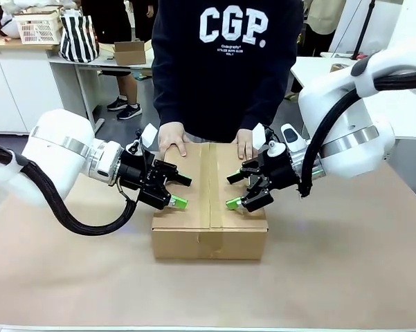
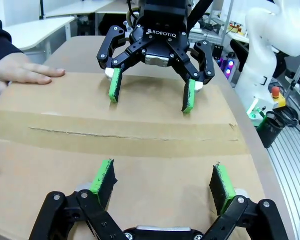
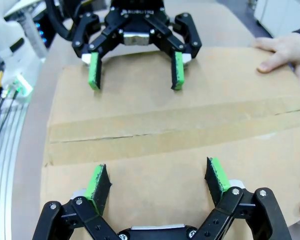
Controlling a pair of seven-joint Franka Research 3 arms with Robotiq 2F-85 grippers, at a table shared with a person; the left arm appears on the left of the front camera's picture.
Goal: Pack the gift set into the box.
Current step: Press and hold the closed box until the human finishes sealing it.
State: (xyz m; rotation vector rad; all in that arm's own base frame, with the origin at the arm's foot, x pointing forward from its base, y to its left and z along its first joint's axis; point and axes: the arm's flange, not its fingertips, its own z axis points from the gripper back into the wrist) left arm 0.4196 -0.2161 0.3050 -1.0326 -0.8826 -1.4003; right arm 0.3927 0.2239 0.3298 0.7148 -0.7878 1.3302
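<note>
The box (image 1: pixel 209 232) lies in the middle of the table with its flaps down and a strip of tape along the centre seam. My left gripper (image 1: pixel 181 191) hovers open over the box's left half, and my right gripper (image 1: pixel 232 191) hovers open over its right half, the two facing each other. In the left wrist view my left gripper (image 2: pixel 162 177) is spread above the box top (image 2: pixel 140 130) with the right gripper (image 2: pixel 150 95) opposite. The right wrist view mirrors this: right gripper (image 3: pixel 157 177), box top (image 3: pixel 164 125), left gripper (image 3: pixel 136 75). The gift set is hidden.
A person stands at the far side with both hands (image 1: pixel 173 142) (image 1: pixel 246 144) flat on the box's far edge. Brown paper covers the table (image 1: pixel 346 256), with open room around the box. A small carton (image 1: pixel 129 52) and a striped bag (image 1: pixel 78 38) sit on a desk behind.
</note>
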